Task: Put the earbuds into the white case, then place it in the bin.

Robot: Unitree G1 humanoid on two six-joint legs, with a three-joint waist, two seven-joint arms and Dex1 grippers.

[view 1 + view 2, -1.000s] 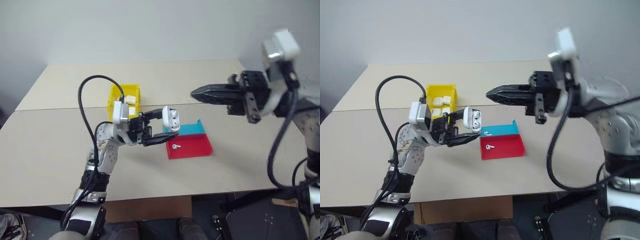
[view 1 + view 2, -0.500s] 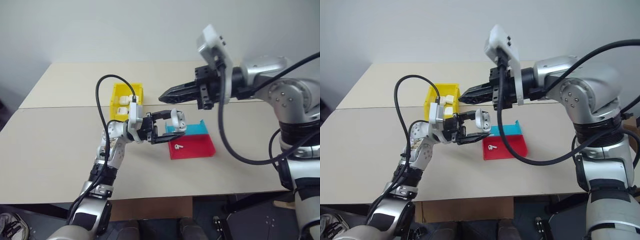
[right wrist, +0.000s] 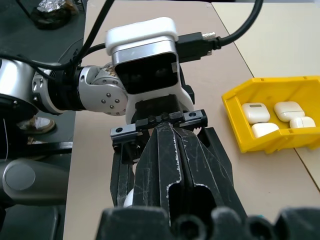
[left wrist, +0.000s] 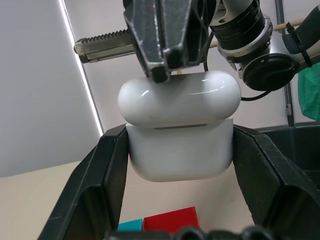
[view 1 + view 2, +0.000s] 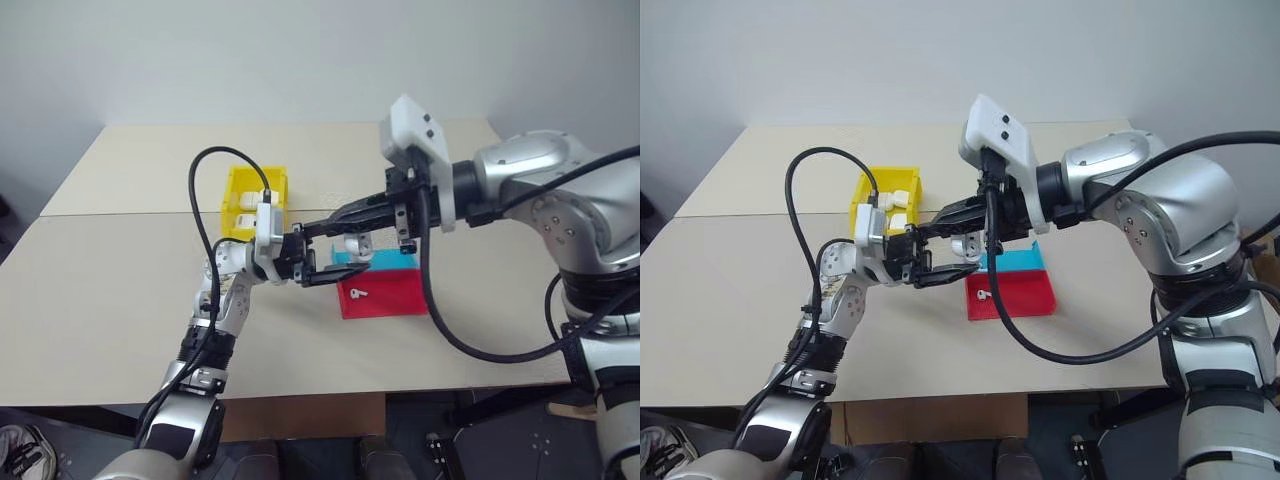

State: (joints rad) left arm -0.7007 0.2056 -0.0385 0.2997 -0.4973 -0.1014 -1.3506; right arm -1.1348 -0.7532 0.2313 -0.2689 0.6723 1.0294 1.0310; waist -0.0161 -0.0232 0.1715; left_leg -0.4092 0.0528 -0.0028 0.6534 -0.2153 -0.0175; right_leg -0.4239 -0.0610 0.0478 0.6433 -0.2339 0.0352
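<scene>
pinching the white case (image 4: pixel 180 135) just above the red-and-teal tray (image 5: pixel 1025 290), left claw (image 5: pixel 945 258). pressed together, right claw (image 5: pixel 925 228) on the lid; press straight down. beyond the tray, the bin (image 5: pixel 883 194).

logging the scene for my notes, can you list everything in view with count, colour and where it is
white case: one, glossy white, lid down, held above the table between the left tool's fingers
bin: one, yellow, on the table behind the left arm
cases in the bin: four, white, lying inside it
tray: one, red with a teal back part, on the table below the two tools
earbud: one, white, lying in the tray's red part
table: one, beige
left tool: black, shut on the white case
right tool: black, fingers together, tip pressed on the case's lid
</scene>
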